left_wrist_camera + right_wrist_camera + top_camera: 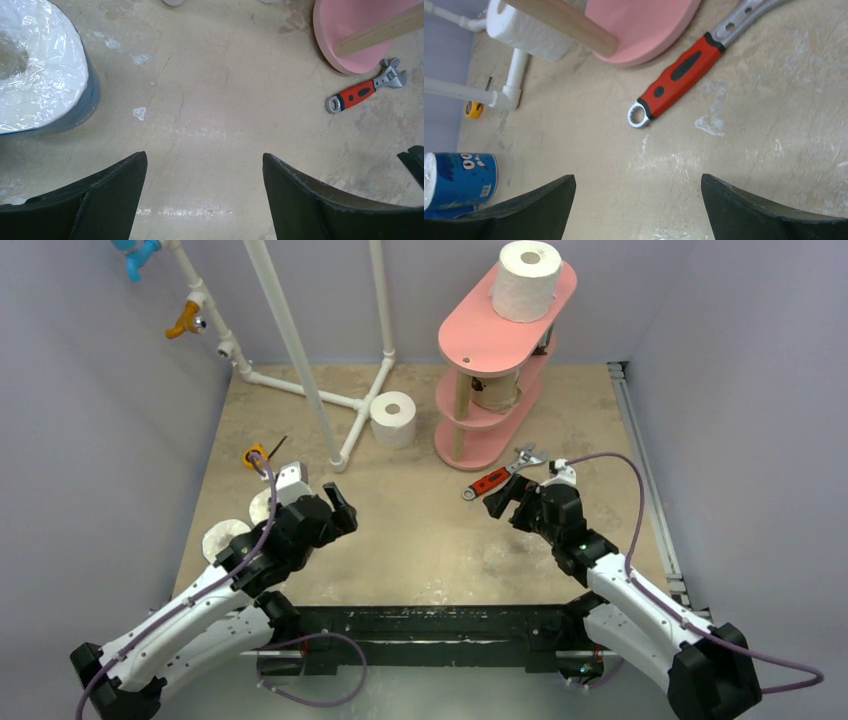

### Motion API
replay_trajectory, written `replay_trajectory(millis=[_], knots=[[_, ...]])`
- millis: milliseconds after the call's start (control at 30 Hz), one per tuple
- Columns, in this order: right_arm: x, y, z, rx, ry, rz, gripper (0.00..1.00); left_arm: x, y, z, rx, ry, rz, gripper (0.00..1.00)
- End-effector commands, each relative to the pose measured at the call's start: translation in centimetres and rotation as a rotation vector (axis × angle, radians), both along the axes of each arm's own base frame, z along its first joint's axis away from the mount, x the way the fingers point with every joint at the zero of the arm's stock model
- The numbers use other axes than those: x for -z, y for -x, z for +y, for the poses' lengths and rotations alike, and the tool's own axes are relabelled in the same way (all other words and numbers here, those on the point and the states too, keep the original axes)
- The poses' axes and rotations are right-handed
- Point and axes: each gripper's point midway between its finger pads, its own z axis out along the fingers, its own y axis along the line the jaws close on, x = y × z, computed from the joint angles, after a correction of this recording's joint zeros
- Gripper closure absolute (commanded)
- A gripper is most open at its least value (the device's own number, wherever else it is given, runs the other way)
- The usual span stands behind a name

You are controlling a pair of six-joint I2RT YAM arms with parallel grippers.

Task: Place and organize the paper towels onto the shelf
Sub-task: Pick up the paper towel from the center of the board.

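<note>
The pink shelf (475,340) stands at the back right. One white paper towel roll (527,280) sits on its top board and a tan roll (493,390) on the middle board. Another white roll (393,420) stands on the table by the pipe frame. Two rolls (225,537) show partly behind my left arm. The left wrist view has a blue-wrapped roll (40,75) at its left. My left gripper (343,508) (205,165) is open over bare table. My right gripper (507,505) (639,182) is open and holds nothing, just short of the wrench.
A red-handled wrench (497,475) (679,75) lies in front of the shelf's bottom board (644,25). A white pipe frame (300,360) stands at the back left. A yellow tape measure (255,454) lies near my left arm.
</note>
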Motion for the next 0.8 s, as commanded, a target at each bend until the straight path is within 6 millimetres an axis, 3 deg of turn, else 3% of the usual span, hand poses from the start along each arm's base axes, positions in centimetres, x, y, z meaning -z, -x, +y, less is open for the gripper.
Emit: replay_trajectory(millis=[0, 133, 367, 500, 767], knots=[[0.6, 0.4, 1.9, -0.052, -0.119, -0.007, 0.01, -1.1, -1.1, -1.3, 0.010, 0.081, 0.045, 0.16], [1.0, 0.7, 2.0, -0.112, -0.066, -0.031, 0.01, -1.4, -0.8, 0.5, -0.057, 0.052, 0.044, 0.17], [0.2, 2.1, 3.3, -0.236, -0.089, -0.084, 0.02, -3.2, 1.3, 7.1, -0.295, -0.058, 0.041, 0.15], [0.0, 2.2, 3.8, -0.267, -0.092, -0.083, 0.02, -3.6, 2.1, 9.8, -0.439, -0.074, 0.105, 0.13], [0.2, 2.3, 4.2, -0.298, -0.084, -0.059, 0.02, -1.4, 2.2, 11.9, -0.682, 0.087, 0.279, 0.13]])
